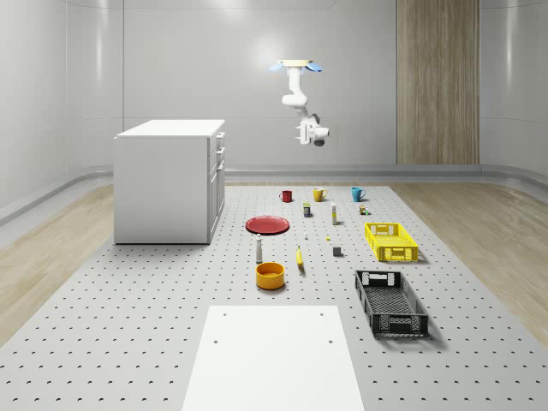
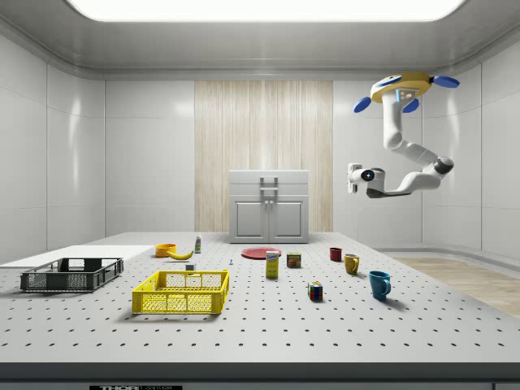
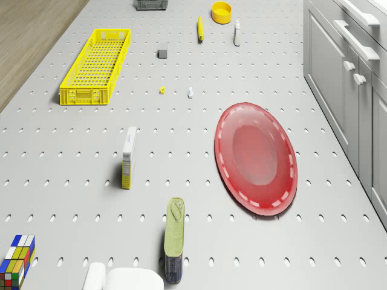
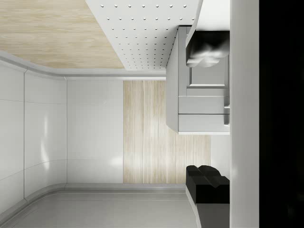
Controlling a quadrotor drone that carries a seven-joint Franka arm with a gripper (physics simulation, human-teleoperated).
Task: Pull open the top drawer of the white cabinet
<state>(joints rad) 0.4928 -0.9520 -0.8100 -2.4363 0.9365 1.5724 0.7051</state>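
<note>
While your gripper (image 2: 353,178) hovered open and empty well off the white cabinet (image 2: 269,206), its stiff top drawer (image 2: 269,180) wanted gripping by the bar handle (image 2: 269,179).

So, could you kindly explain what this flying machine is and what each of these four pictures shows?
It is a simulated drone carrying a jointed arm that ends in a gripper. The drone hovers high above the far end of the pegboard table, off to the side of the white cabinet, whose drawers look closed. One picture looks down on the whole scene, one is from the side, one from the drone's body, one from the wrist. On the table lie a red plate, three mugs, a yellow crate, a black crate, an orange bowl and small groceries. The gripper holds nothing.
</note>
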